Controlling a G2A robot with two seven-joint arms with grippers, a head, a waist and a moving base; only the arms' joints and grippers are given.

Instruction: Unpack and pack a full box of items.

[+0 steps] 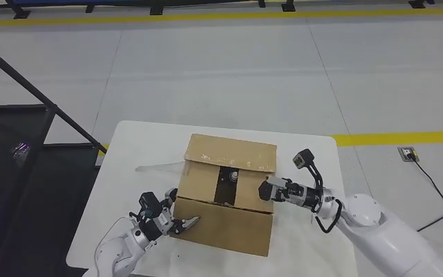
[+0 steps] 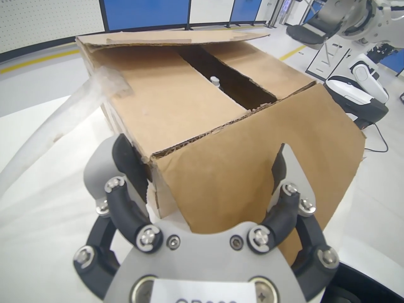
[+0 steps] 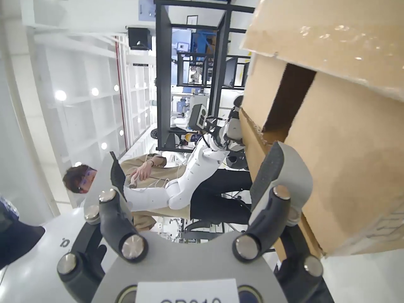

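Looks like opening stage: inner flaps (image 2: 176, 96) near shut; left tool (image 1: 185, 224) spread at box (image 1: 225, 228) 8 o'clock, right tool (image 1: 266, 189) spread at 3. Next, likely: lift flaps.

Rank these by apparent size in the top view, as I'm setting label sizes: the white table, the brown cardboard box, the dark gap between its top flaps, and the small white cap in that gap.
Largest to smallest:
1. white table
2. brown cardboard box
3. dark gap
4. small white cap
No close calls.

You are working in a robotics lab hall: yellow floor lines (image 1: 387, 138), blue partition panels (image 2: 145, 1), a black metal frame rack.
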